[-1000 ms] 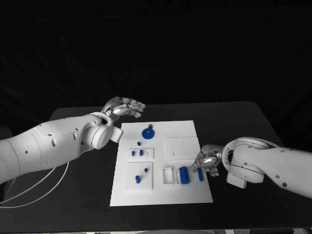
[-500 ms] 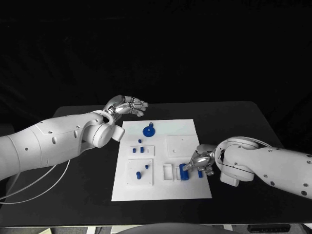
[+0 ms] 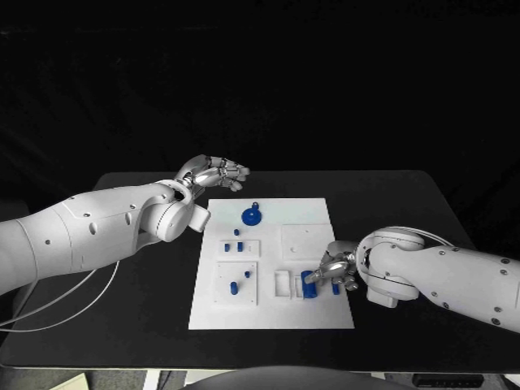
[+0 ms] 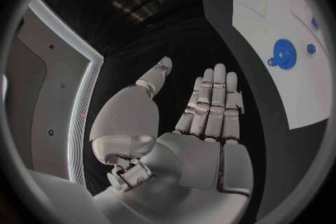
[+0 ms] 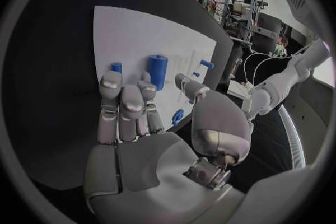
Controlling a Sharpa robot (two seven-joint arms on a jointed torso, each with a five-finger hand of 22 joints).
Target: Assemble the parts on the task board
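Observation:
The white task board (image 3: 304, 214) lies mid-table. A round blue part (image 3: 252, 215) sits near its far end, small blue pegs (image 3: 232, 245) stand in its middle, and a blue cylinder (image 3: 308, 287) and a short blue peg (image 3: 335, 287) are at its near right. My right hand (image 3: 334, 270) hovers at the board's right edge just above that cylinder (image 5: 157, 70), with its fingers (image 5: 122, 102) curled and nothing held. My left hand (image 3: 214, 173) hangs off the board's far left corner with straight fingers (image 4: 210, 103) and an empty palm. The round part (image 4: 283, 55) lies to the right of it.
Black tabletop (image 3: 400, 203) surrounds the board, with bare room to the right and at the front. White raised blocks (image 3: 281, 284) stand on the board beside the cylinder. My left forearm (image 3: 96, 231) crosses the table's left side.
My right hand has edged a little inward towards the blue cylinder. The left hand has hardly moved. The parts lie as before.

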